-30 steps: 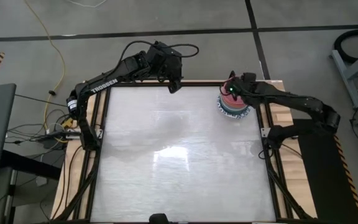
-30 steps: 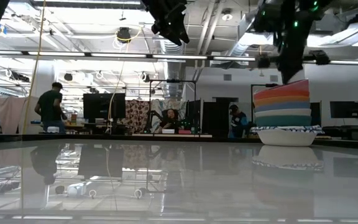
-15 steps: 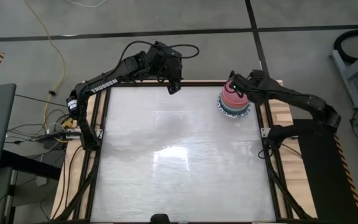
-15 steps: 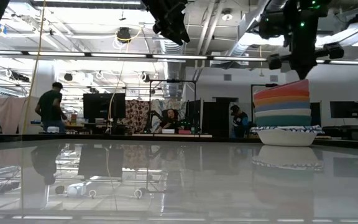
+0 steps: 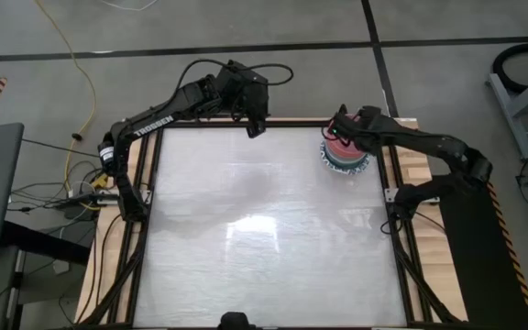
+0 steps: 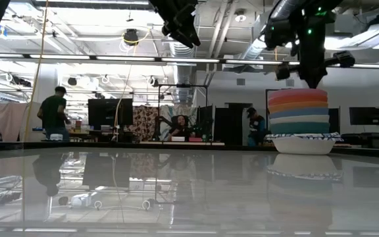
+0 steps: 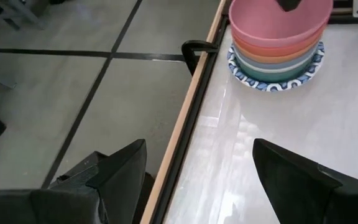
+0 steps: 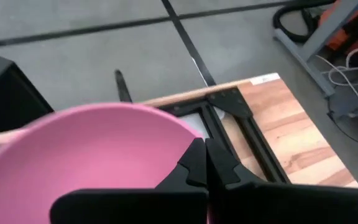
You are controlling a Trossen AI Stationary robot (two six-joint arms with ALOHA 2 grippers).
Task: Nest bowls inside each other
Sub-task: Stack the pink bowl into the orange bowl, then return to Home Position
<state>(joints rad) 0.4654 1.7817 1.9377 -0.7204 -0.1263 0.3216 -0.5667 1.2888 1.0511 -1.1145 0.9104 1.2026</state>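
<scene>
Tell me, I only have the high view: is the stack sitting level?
Observer: Yes. In the low view the stack stands level, pink bowl on top, white patterned bowl at the bottom.
Operator: Right claw holding anything?
Observer: No. The right wrist view shows the right claw shut and empty by the pink bowl's rim; contact unclear.
Operator: Left claw?
Observer: The left wrist view shows the left claw open and empty.

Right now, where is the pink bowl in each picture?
High view: pink bowl tops the stack, upper right, under the right end effector.
Low view: pink bowl, right side, top of stack.
Left wrist view: pink bowl, top edge.
Right wrist view: pink bowl, filling lower left.
Shared landmark: the table's edge.
</scene>
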